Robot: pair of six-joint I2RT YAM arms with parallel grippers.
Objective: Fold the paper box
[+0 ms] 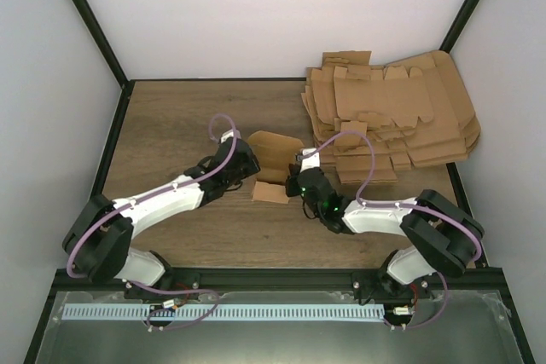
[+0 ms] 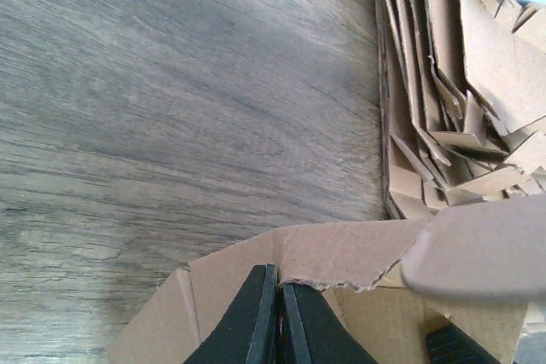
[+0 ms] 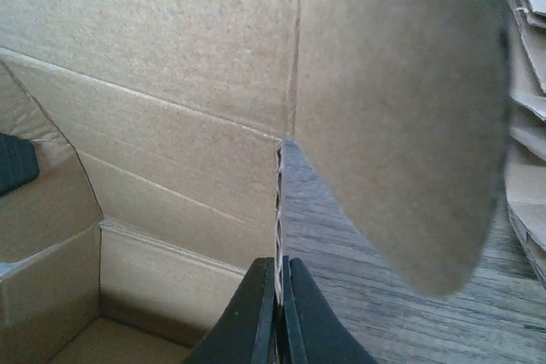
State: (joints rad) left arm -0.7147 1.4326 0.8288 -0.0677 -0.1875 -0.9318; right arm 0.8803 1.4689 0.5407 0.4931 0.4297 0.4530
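right wrist view is showing the right gripper (image 3: 280, 313) pinching, black fingers pressed together, the raw corrugated edge of an upright wall of the plain brown die-cut cardboard paper box (image 3: 162, 74). a rounded flap (image 3: 401, 108) is leaning out over the grey-brown wooden table (image 3: 409, 321). left wrist view is showing the left gripper (image 2: 278, 321) likewise pinching a ragged-edged wall on the opposite side. from above, the box is sitting half-formed in the middle of the table, between the two grippers. the loose pile of flat brown cardboard sheets (image 1: 392, 108) is lying near it, to the right and farther back. judging by this, the walls are being raised into shape. the step is calling for moving both pinches together and bending only along the scored creases. it is also asking for gentleness on the torn-looking edge, and for steering the rounded flap inward without snagging the pile.
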